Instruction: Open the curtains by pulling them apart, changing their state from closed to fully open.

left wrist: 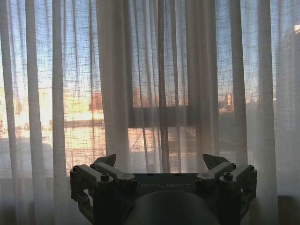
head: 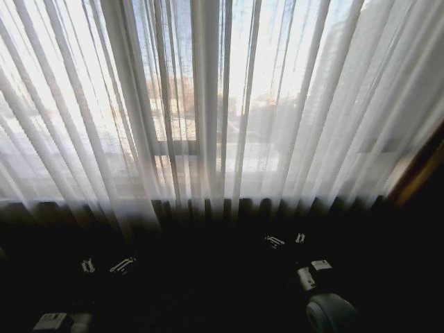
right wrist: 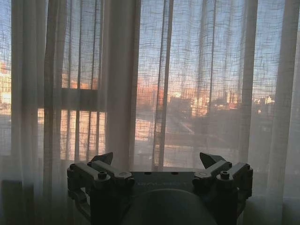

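Daylight pours through a tall window whose dark frame bars (head: pixel 182 147) show as a crossbar and upright behind the cloth. Across the whole window hang the curtains (head: pixel 208 104), sheer white panels of fine open weave falling in long vertical folds; they are drawn closed, the denser folds bunched near the middle where the panels meet. Through the fabric, blurred buildings and an orange-lit skyline can be made out, but nothing sharply. Below the hem the head view falls into deep shadow, where little more than pale metal glints of the two arms can be picked out. The left gripper (left wrist: pixel 159 161) sits low before the curtains, its dark, angular fingers (left wrist: pixel 107 161) spread wide with nothing between them, apart from the fabric; the word GALBOT is embossed on its body, faint but readable. The right gripper (right wrist: pixel 157 159) is likewise low and facing the curtains, fingers (right wrist: pixel 210 159) spread wide and empty, not touching the cloth; lettering on its body is too dim to read. A brown edge (head: pixel 416 173) cuts the head view's right side.
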`<state>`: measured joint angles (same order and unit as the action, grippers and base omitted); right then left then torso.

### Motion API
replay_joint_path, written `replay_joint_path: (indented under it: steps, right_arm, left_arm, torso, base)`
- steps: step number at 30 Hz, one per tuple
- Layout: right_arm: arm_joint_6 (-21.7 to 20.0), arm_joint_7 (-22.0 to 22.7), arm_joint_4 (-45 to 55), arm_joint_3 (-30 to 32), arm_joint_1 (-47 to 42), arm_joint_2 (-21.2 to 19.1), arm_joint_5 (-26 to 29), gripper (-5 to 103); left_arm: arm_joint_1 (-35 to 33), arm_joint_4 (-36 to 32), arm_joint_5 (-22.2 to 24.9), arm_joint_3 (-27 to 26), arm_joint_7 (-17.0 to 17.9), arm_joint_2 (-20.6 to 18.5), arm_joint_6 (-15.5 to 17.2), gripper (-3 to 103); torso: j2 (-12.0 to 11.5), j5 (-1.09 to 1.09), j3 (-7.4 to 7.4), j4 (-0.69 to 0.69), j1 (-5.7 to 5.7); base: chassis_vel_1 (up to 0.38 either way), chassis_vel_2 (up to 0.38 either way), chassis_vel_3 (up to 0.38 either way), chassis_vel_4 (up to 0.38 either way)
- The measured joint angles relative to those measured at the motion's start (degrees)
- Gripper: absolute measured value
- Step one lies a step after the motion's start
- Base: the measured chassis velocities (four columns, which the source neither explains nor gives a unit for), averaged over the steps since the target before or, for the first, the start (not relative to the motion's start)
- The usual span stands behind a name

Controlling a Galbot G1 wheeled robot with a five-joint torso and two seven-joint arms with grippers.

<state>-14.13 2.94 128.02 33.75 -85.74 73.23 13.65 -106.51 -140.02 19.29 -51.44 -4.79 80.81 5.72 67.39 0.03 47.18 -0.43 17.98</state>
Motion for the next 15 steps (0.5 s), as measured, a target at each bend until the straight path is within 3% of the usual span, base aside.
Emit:
replay_joint_path:
  steps: [6,15]
  right_arm:
    - [0.0,0.0,0.0,-0.1,0.2,0.0,0.0,100]
    - [0.1,0.0,-0.1,-0.2,0.2,0.3,0.0,100]
  left_arm:
    - [-0.1,0.0,0.0,-0.1,-0.1,0.2,-0.3,100]
    - [-0.3,-0.1,0.0,-0.2,-0.2,0.1,-0.5,100]
  torso:
    - [0.0,0.0,0.01,-0.01,0.02]
    - [0.0,-0.02,0.01,-0.01,0.02]
  base:
    - [-0.074,0.348,0.067,-0.37]
    - [-0.143,0.47,0.131,-0.468]
